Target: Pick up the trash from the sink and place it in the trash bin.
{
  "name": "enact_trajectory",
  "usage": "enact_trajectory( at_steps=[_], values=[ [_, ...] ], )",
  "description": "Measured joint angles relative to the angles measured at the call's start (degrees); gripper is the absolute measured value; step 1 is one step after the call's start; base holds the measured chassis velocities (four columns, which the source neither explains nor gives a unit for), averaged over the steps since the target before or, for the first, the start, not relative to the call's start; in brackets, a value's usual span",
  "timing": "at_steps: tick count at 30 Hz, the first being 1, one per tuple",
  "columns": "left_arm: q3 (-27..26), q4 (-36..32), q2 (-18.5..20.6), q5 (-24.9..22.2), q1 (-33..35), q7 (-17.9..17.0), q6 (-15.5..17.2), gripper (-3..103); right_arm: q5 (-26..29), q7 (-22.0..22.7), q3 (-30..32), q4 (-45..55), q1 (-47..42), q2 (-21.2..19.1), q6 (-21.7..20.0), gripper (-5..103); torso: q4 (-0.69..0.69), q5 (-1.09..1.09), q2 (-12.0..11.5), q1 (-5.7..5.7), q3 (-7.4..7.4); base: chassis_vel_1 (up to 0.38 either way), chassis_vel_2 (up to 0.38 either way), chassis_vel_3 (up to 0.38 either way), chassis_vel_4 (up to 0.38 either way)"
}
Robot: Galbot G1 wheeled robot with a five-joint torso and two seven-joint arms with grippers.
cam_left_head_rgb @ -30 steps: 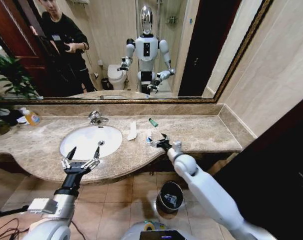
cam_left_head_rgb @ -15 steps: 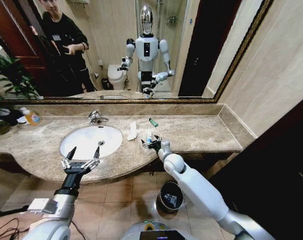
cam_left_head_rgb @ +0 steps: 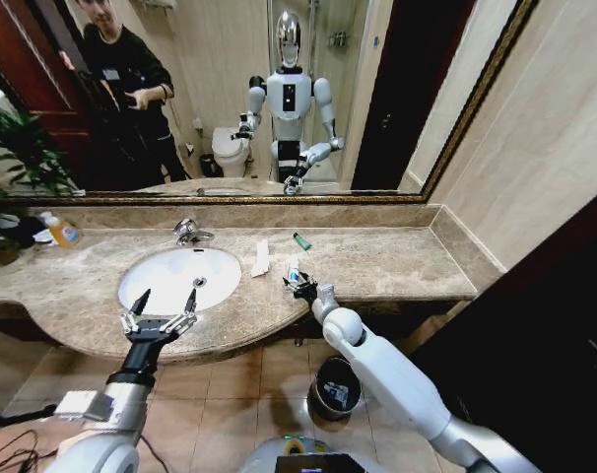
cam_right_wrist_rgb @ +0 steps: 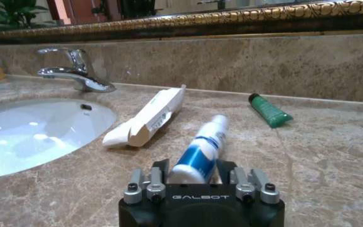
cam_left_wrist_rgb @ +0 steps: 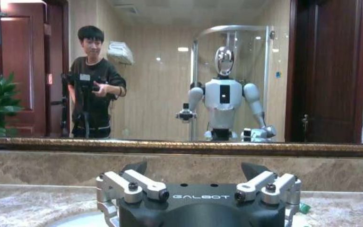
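The right gripper [cam_left_head_rgb: 297, 287] reached low over the marble counter [cam_left_head_rgb: 397, 258], just right of the sink [cam_left_head_rgb: 178, 277], with its jaws on either side of the near end of a white tube [cam_right_wrist_rgb: 201, 147] with blue print; whether they pressed on it or only flanked it could not be told. The tube lay flat on the counter, pointing away from the gripper toward the back wall. A flat white packet [cam_right_wrist_rgb: 147, 117] lay just beside the tube on the basin's side, close to the sink rim, one end lifted slightly off the stone. A small green tube [cam_right_wrist_rgb: 269, 110] lay farther back near the backsplash, apart from the other two. The chrome faucet [cam_right_wrist_rgb: 77, 72] stood behind the basin, and a white-capped bottle [cam_left_head_rgb: 62, 232] of orange liquid sat at the far left of the counter. The left gripper [cam_left_head_rgb: 161, 310] hovered over the front edge of the counter before the basin, its jaws spread wide and holding nothing. The bin [cam_left_head_rgb: 335, 386] stood on the tiled floor below the counter, under the right arm.
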Motion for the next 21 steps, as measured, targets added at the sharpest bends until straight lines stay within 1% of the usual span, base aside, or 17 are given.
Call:
enact_trajectory(
  at_steps=[1,3,4,6,8,14,18,19,20,21],
  values=[
    [0.0,0.0,0.0,0.0,0.0,0.0,0.0,100,-0.07,-0.07,-0.1,-0.2,0.0,0.06,0.39,43,0.0,0.0,0.0,0.0,0.0,0.0,0.0,0.0,0.0],
    [0.0,0.0,0.0,0.0,0.0,0.0,0.0,100,-0.1,-0.13,-0.14,-0.28,0.0,0.07,0.58,43,0.0,0.0,0.0,0.0,0.0,0.0,0.0,0.0,0.0],
    [0.0,0.0,0.0,0.0,0.0,0.0,0.0,100,-0.12,-0.16,-0.18,-0.33,-0.01,0.08,0.81,34,0.0,0.0,0.0,0.0,0.0,0.0,0.0,0.0,0.0],
    [0.0,0.0,0.0,0.0,0.0,0.0,0.0,100,-0.13,-0.17,-0.18,-0.33,-0.02,0.07,0.88,34,0.0,0.0,0.0,0.0,0.0,0.0,0.0,0.0,0.0],
    [0.0,0.0,0.0,0.0,0.0,0.0,0.0,100,-0.13,-0.16,-0.12,-0.26,-0.1,0.0,1.03,28,0.0,0.0,0.0,0.0,0.0,0.0,0.0,0.0,0.0],
    [0.0,0.0,0.0,0.0,0.0,0.0,0.0,100,-0.13,-0.15,0.89,1.11,-0.93,-0.66,1.5,27,0.0,0.01,0.0,0.0,0.0,0.0,0.0,0.0,0.0],
    [0.0,0.0,0.0,0.0,0.0,0.0,0.0,100,-0.12,-0.56,3.37,4.12,-2.72,-1.94,1.91,27,0.0,0.02,0.0,0.0,0.0,0.0,0.0,0.0,0.0],
    [0.0,0.0,0.0,0.0,0.0,0.0,0.0,100,-0.13,-1.08,4.25,5.16,-3.28,-2.54,2.16,27,0.0,0.02,0.0,0.0,0.0,0.0,0.0,0.0,0.0],
    [0.0,0.0,0.0,0.0,0.0,0.0,0.0,100,-0.11,-2.73,5.98,6.89,-4.37,-3.83,2.95,27,0.0,0.02,0.0,0.0,0.0,0.0,0.0,0.0,0.0],
    [0.0,0.0,0.0,0.0,0.0,0.0,0.0,100,-0.11,-2.73,5.98,6.89,-4.37,-3.83,2.95,27,0.0,0.02,0.0,0.0,0.0,0.0,0.0,0.0,0.0]
  ],
)
